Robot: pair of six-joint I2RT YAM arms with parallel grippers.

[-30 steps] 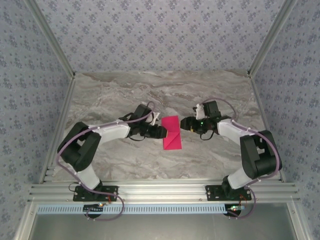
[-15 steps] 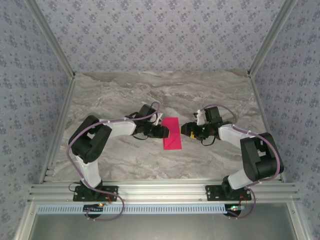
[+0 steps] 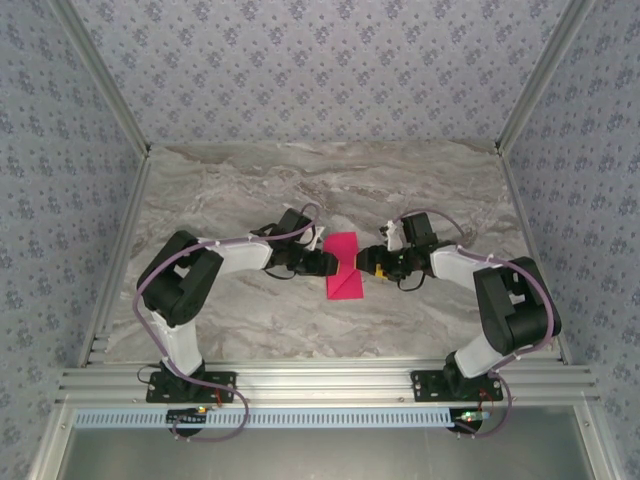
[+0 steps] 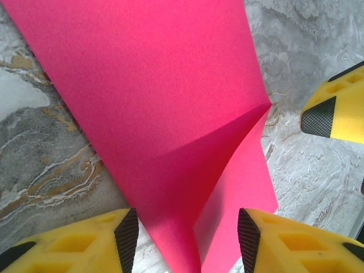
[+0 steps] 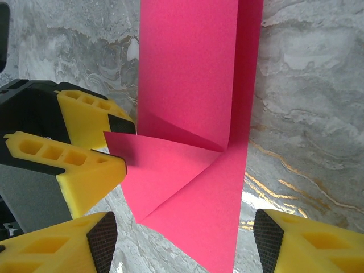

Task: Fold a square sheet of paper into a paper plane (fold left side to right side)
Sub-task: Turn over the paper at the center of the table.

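- The patterned walls (image 3: pixel 320 70), blue-grey with a small floral print, stand behind the sheet of paper and to both sides of it.
- The table (image 3: pixel 250 190) has a grey marble-look top with tan veins and lies under the paper, bare on all sides of it.
- An aluminium rail (image 3: pixel 320 385) runs along the table edge nearer than the paper and carries both arm bases.
- The left arm (image 3: pixel 190 285), black and white with a lilac cable, reaches in to the paper's left edge.
- The right arm (image 3: pixel 510 305), built the same, reaches in to the paper's right edge.
- The square sheet of paper (image 3: pixel 343 268), magenta-pink and already creased, lies near the middle of the table between the two hands. From above it looks like a narrow upright strip pinched in at the waist. In the right wrist view one long layer is folded over, and a triangular flap slants out from under it.
- The left hand (image 3: pixel 322 264) sits at the paper's left edge. It is released, with its jaws apart. The left wrist view shows a lifted fold of the paper between them, and the pads are not pressed onto it.
- The right hand (image 3: pixel 372 260) sits at the paper's right edge. It is released, with its jaws spread wide over the sheet.
- The left hand's yellow fingers (image 5: pixel 85 111) have black textured pads, and the corner of the paper's flap points into the gap between them.
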